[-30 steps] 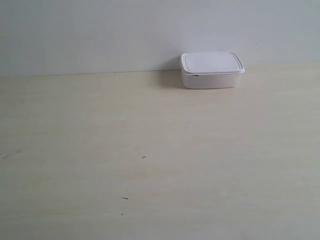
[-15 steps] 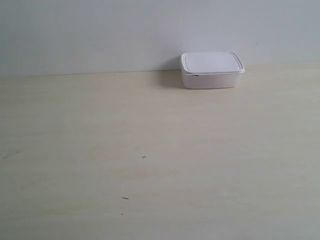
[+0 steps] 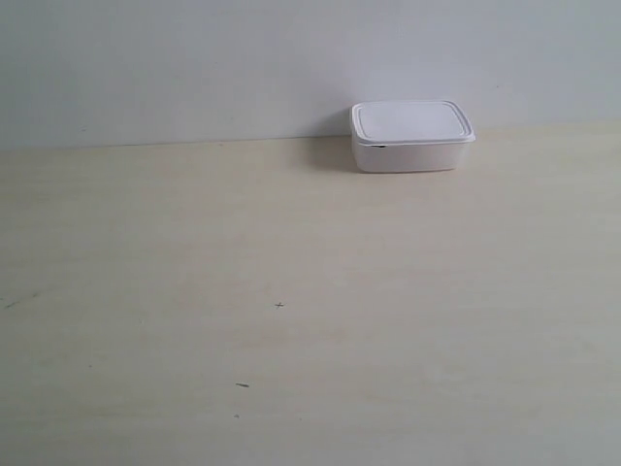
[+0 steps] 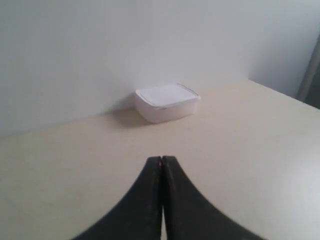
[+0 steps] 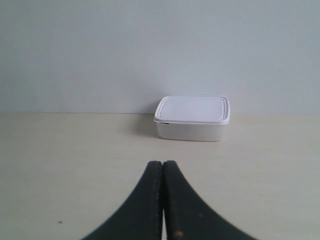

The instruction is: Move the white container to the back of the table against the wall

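Note:
The white container [image 3: 410, 136] stands lidded at the back of the table [image 3: 291, 291], against the wall [image 3: 194, 58], right of centre in the exterior view. It also shows in the left wrist view as the white container [image 4: 166, 101] and in the right wrist view as the white container [image 5: 192, 117]. My left gripper [image 4: 161, 159] is shut with nothing in it, well short of the box. My right gripper [image 5: 162, 163] is likewise shut and empty, apart from the box. Neither arm appears in the exterior view.
A few tiny dark specks [image 3: 279, 305] mark the tabletop. The table's side edge [image 4: 280, 92] shows in the left wrist view, with a dark upright strip [image 4: 311, 80] beyond it.

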Motion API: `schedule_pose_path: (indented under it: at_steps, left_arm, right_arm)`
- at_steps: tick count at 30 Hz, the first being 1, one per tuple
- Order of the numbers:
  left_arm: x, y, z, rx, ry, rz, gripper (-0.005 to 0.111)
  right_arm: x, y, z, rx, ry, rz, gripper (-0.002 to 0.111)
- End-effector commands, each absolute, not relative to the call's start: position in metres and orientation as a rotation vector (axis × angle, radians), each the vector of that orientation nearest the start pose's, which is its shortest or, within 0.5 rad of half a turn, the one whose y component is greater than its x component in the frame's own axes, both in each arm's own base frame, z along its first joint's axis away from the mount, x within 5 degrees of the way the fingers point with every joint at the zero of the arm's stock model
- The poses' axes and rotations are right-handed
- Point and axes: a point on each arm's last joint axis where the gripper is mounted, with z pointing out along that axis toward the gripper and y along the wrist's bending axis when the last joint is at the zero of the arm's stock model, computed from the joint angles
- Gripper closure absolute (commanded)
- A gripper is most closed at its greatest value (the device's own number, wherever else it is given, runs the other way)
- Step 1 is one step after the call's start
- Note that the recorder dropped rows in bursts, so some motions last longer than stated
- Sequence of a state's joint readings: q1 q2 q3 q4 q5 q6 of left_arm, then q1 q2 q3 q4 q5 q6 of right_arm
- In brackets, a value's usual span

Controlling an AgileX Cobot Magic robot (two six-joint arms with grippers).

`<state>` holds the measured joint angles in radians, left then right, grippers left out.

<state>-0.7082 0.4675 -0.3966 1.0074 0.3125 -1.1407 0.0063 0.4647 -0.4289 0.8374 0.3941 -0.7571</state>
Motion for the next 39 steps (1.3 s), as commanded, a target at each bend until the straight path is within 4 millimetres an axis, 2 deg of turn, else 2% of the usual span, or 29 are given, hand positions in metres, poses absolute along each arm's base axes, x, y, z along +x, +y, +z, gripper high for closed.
schedule_pose_path:
  at_steps: [1, 5, 8, 11, 18, 22, 28, 33, 39]
  left_arm:
    - [0.092, -0.051, 0.281, -0.01, 1.906, -0.654, 0.107]
    - [0.101, -0.048, 0.283, -0.193, 1.948, -0.674, 0.107]
    - [0.112, -0.048, 0.291, -0.432, 1.97, -0.763, 0.107]
    - [0.123, -0.045, 0.297, -0.654, 1.937, -0.856, 0.107]
    - [0.135, -0.032, 0.298, -0.77, 1.837, -0.816, 0.107]
    - [0.134, -0.025, 0.288, -0.862, 1.785, -0.844, 0.107]
    - [0.117, -0.008, 0.275, -0.941, 1.695, -0.783, 0.107]
    - [0.099, 0.012, 0.274, -1.043, 1.52, -0.683, 0.107]
    - [0.096, 0.022, 0.274, -1.113, 1.451, -0.611, 0.107]
  right_arm:
    - [0.088, 0.026, 0.304, -0.184, 1.725, 0.275, 0.108]
    - [0.067, 0.025, 0.312, -0.199, 1.612, 0.246, 0.108]
    - [0.054, 0.021, 0.314, -0.22, 1.563, 0.118, 0.108]
    - [0.051, 0.017, 0.313, -0.209, 1.571, -0.005, 0.108]
    - [0.052, 0.002, 0.307, -0.285, 1.632, -0.372, 0.108]
    - [0.052, 0.001, 0.307, -0.295, 1.634, -0.392, 0.108]
    - [0.052, 0.001, 0.307, -0.294, 1.634, -0.39, 0.108]
    - [0.052, 0.001, 0.307, -0.294, 1.634, -0.39, 0.108]
    - [0.052, 0.001, 0.307, -0.294, 1.634, -0.39, 0.108]
